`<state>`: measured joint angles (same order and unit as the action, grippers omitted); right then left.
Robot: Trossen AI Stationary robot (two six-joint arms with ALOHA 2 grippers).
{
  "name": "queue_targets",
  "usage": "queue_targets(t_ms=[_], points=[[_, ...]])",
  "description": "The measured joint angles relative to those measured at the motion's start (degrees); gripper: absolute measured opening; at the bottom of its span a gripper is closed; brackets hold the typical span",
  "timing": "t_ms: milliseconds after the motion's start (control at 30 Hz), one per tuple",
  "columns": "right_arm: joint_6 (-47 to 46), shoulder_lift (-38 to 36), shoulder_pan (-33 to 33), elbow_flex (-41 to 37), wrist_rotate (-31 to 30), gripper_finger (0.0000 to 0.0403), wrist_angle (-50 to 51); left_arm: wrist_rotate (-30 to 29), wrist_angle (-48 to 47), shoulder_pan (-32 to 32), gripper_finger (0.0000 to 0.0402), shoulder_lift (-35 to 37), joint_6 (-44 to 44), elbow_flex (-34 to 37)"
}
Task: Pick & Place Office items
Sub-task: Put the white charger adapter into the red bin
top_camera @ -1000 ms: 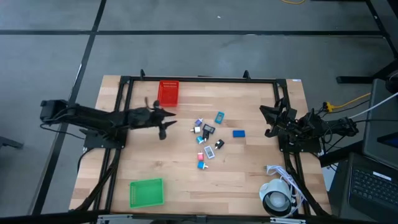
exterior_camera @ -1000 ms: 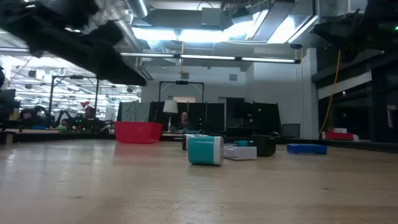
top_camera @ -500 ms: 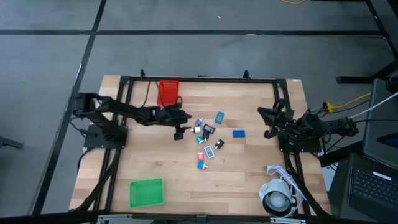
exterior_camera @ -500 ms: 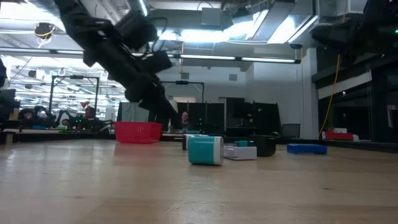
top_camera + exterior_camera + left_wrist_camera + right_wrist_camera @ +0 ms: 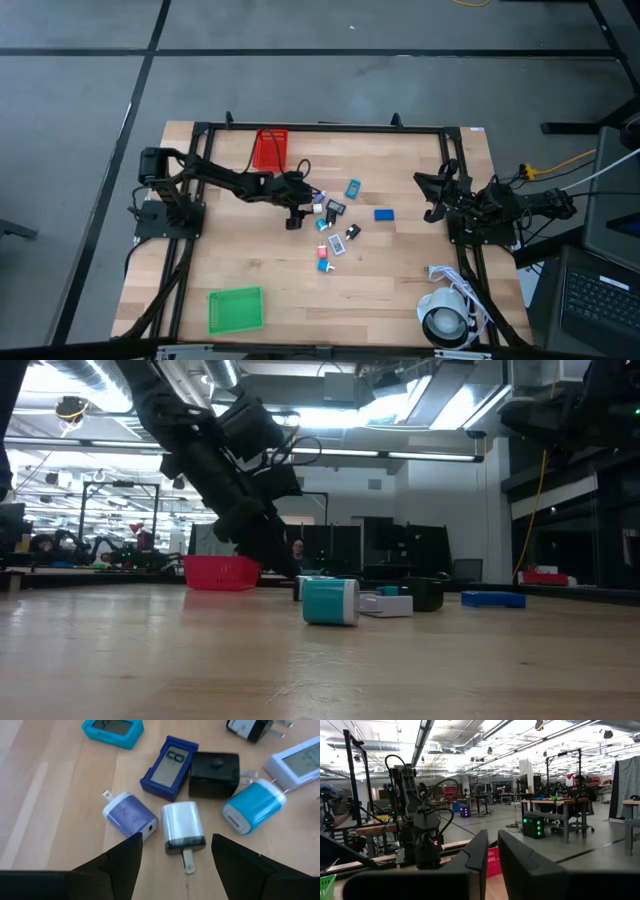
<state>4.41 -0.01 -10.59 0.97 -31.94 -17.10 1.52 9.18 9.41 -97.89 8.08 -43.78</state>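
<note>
From my remote station: the green bin (image 5: 235,308) sits at the worktop's near-left corner and the red bin (image 5: 270,149) against the far edge. In the past second I have swung the left arm away from beside the red bin and out toward mid-table, so the left gripper (image 5: 296,214) now hangs low at the left fringe of the office items (image 5: 335,222), which lie scattered around the worktop's middle. Its wrist camera shows the fingers (image 5: 122,862) spread apart and empty, a white plug-in charger (image 5: 183,827) lying between them on the wood, a purple one (image 5: 130,816) just beside it, and a dark blue display piece (image 5: 170,767), a black block (image 5: 215,767) and a teal charger (image 5: 252,807) beyond. To my eye the reach is done and the white charger is lined up for pickup; nothing has been lifted yet, and the close neighbours could get nudged. A blue flat piece (image 5: 384,213) lies apart, toward the right. The right gripper (image 5: 432,195) waits at the right edge, fingers nearly together, holding nothing.
</note>
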Motion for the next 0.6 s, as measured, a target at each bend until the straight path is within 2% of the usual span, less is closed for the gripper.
queue_targets(t_ms=[600], points=[[-0.77,0.00,0.00,-0.02,0.02,0.0057,0.15,1.05,0.18,-1.00,0.0235,-0.86,-3.27,-0.60]])
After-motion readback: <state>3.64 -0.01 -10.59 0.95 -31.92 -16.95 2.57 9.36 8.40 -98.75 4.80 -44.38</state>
